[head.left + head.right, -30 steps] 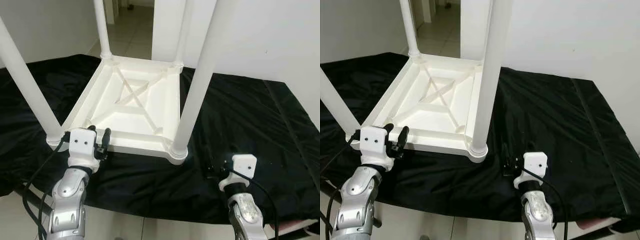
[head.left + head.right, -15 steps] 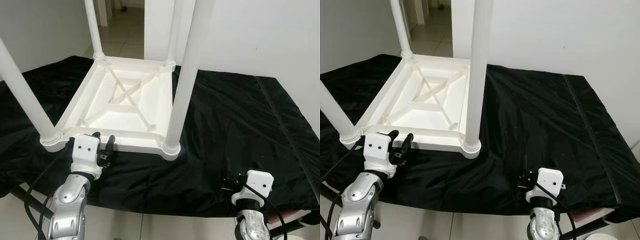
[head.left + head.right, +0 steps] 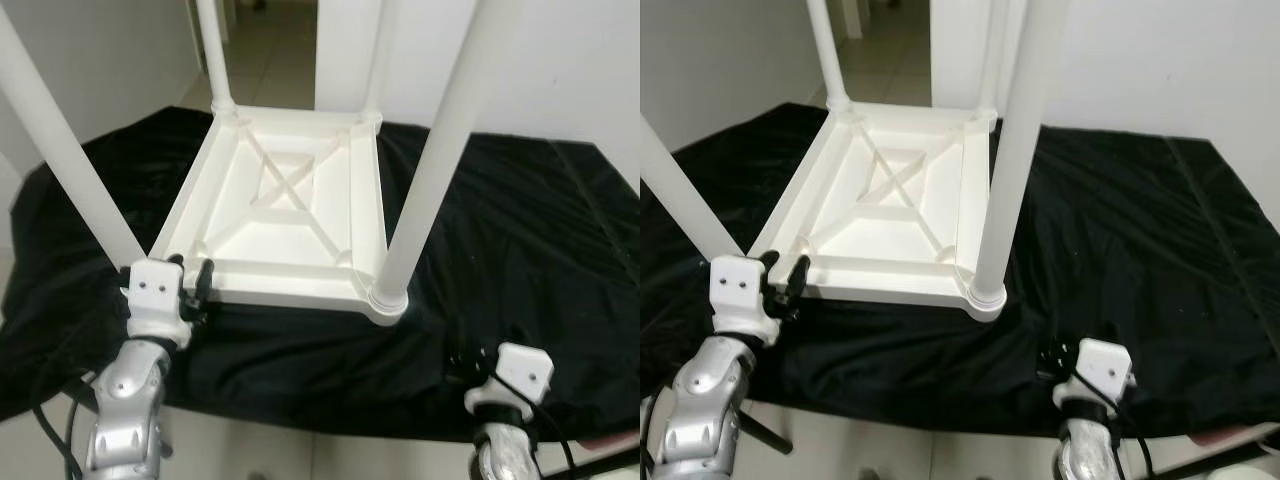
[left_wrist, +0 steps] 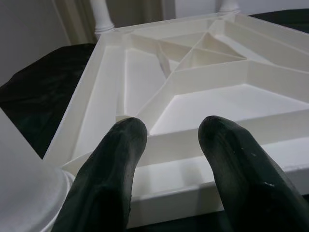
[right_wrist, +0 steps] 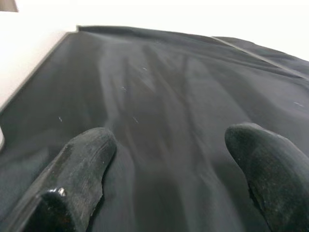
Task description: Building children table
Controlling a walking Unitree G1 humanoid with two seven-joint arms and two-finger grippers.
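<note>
A white plastic children's table (image 3: 290, 205) lies upside down on a black cloth (image 3: 500, 230), ribbed underside up, with its white legs (image 3: 420, 200) standing upward. My left gripper (image 3: 190, 275) is open just in front of the tabletop's near-left rim, close to the near-left leg (image 3: 75, 160); in the left wrist view its fingers (image 4: 111, 169) both reach over the rim (image 4: 193, 140) without closing on it. My right gripper (image 3: 1050, 360) is open low over bare cloth (image 5: 159, 106) near the front edge, to the right of the near-right leg (image 3: 1015, 150).
The black cloth covers a low platform whose front edge (image 3: 330, 425) drops to a tiled floor. White walls (image 3: 560, 60) stand behind, with a doorway (image 3: 270, 40) beyond the far legs. Bare cloth stretches to the right of the table.
The whole picture has shifted, so the camera moved. My left gripper stays at the table's near-left rim. My right gripper stays low at the cloth's front edge, after dropping from higher a second ago.
</note>
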